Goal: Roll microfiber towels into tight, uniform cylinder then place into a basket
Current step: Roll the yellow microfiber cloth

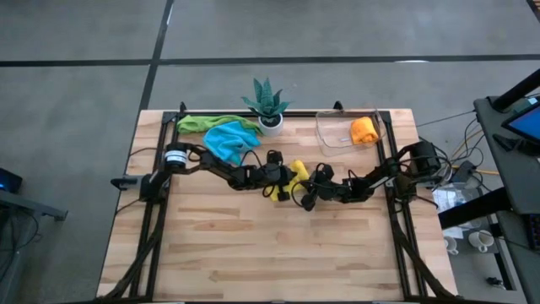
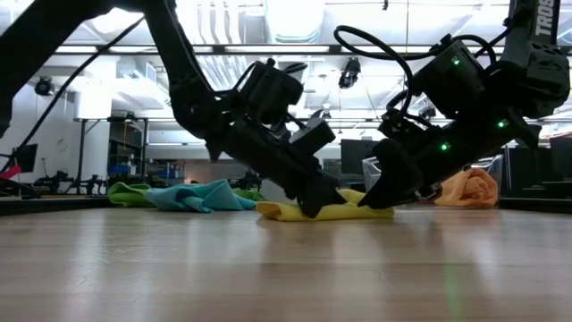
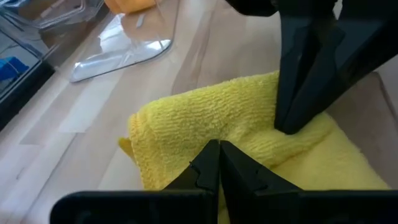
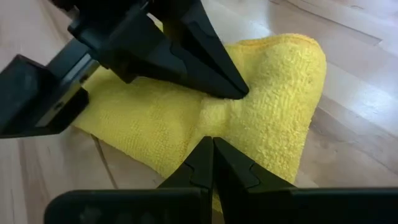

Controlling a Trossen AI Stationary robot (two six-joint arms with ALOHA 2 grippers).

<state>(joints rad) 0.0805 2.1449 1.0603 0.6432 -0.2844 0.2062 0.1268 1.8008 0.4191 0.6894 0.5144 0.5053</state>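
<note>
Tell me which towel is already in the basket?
The orange towel, sitting inside the clear basket. The yellow towel lies mid-table, and the green towel and blue towel lie outside.

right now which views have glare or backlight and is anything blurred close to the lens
Low view: bright ceiling lights backlight both arms into near silhouettes, and the table shows a soft sheen. Left wrist view: glare on the clear basket; the shut left pincer is soft at the lens while the yellow towel is crisp. Right wrist view: the shut right pincer is likewise soft. High view: even light.
</note>
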